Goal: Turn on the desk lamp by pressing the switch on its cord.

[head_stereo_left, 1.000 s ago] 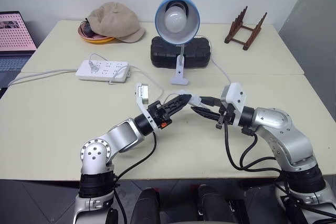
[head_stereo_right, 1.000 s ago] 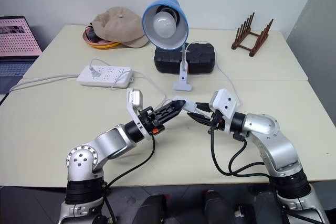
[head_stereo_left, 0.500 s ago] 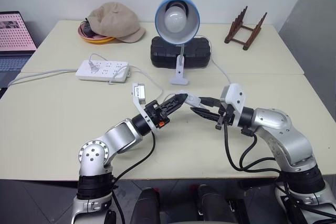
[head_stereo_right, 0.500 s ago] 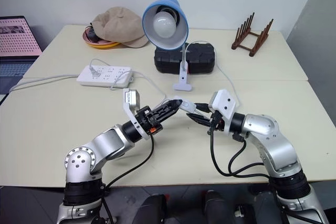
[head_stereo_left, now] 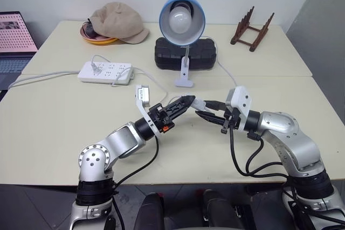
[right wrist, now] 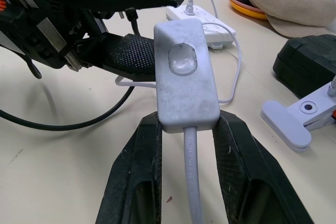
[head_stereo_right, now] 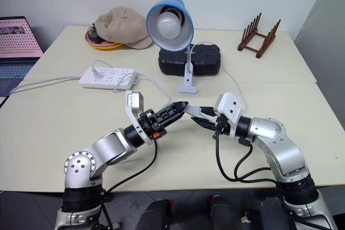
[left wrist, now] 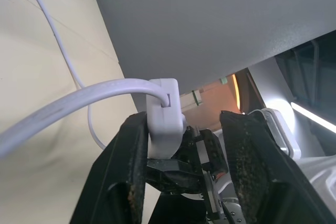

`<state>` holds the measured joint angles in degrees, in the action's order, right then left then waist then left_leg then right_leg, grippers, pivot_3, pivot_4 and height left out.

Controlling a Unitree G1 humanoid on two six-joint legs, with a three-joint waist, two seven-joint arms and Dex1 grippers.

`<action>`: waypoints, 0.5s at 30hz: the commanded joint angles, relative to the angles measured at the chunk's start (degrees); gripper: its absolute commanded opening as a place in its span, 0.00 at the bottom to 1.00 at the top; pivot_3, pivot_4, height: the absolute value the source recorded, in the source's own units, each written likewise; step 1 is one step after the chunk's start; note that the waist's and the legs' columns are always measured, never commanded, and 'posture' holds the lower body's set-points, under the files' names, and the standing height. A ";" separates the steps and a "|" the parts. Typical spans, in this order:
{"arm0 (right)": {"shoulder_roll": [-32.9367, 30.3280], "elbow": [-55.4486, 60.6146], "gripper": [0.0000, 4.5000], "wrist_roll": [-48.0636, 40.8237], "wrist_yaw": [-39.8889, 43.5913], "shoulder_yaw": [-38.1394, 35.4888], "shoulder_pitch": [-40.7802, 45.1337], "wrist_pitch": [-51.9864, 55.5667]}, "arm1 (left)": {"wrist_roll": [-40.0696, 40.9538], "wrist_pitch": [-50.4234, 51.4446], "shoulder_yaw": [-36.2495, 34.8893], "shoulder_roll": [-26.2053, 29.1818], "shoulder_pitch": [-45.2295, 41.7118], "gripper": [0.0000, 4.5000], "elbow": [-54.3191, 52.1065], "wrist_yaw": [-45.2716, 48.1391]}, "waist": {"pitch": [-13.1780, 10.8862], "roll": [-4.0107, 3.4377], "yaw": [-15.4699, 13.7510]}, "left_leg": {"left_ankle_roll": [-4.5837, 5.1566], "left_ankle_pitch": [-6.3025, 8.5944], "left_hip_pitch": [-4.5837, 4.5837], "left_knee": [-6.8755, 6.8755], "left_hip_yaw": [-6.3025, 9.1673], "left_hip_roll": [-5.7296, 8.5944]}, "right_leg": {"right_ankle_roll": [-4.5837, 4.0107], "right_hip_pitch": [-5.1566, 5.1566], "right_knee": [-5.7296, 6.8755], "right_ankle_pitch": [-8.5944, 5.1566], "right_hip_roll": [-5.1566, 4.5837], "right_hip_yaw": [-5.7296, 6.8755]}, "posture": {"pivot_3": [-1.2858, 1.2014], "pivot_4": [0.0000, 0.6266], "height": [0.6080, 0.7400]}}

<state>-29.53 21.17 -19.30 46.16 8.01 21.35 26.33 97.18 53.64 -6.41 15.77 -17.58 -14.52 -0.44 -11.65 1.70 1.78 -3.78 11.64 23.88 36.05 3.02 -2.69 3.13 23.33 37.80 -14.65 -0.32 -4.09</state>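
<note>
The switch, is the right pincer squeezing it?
Touching. In the right wrist view, the right pincer has both black fingers pressed against the sides of the white switch, with the cord running out between them.

Left gripper (head_stereo_left: 186, 100) jaws seemingly parted; right gripper (head_stereo_left: 200, 108) jaws clamped.

Table (head_stereo_left: 64, 133): cream top, two joined surfaces.
Power strip (head_stereo_left: 105, 72): white, multi-socket, one plug inserted.
Cap (head_stereo_left: 118, 21): beige, resting over an orange dish (head_stereo_left: 97, 40).
Case (head_stereo_left: 185, 54): black, ribbed.
Rack (head_stereo_left: 251, 29): dark wood, slotted.
Laptop (head_stereo_left: 15, 39): open, far left edge.
</note>
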 commanded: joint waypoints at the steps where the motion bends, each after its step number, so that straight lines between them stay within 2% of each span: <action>1: 0.02 1.24 0.22 -0.66 0.00 -0.58 0.29 -0.41 | 1.57 -0.23 0.63 0.29 -0.39 0.48 -1.68 0.88 | 0.00 0.00 0.00 | 0.00 0.00 0.00 0.00 0.00 0.00 | -0.02 0.00 0.00 -0.01 0.00 0.00 | 0.52 0.24 1.00; 7: 0.21 1.47 0.22 -0.68 -0.31 -0.64 0.39 -0.33 | 1.23 -0.22 1.53 0.34 -0.59 0.48 -1.54 1.52 | 0.00 0.00 0.00 | 0.00 0.00 0.00 0.00 0.00 0.00 | 0.02 0.00 0.00 0.01 0.00 0.00 | 0.52 0.24 1.00; 15: 0.07 1.63 0.22 -0.65 -0.33 -0.91 0.04 -0.29 | 2.31 -1.46 1.05 -0.38 -0.98 0.13 -0.77 0.59 | 0.00 0.00 -0.01 | 0.00 0.00 0.00 0.00 0.00 0.00 | -0.02 0.00 -0.01 -0.01 0.00 0.00 | 0.52 0.24 1.00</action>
<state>-29.22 21.45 -19.34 46.01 7.81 21.40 26.21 97.08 52.70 -5.36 16.00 -17.60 -13.27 -0.70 -11.65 1.70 1.78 -3.78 11.64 23.88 36.05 3.02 -2.69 3.11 23.33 37.79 -14.66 -0.32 -4.08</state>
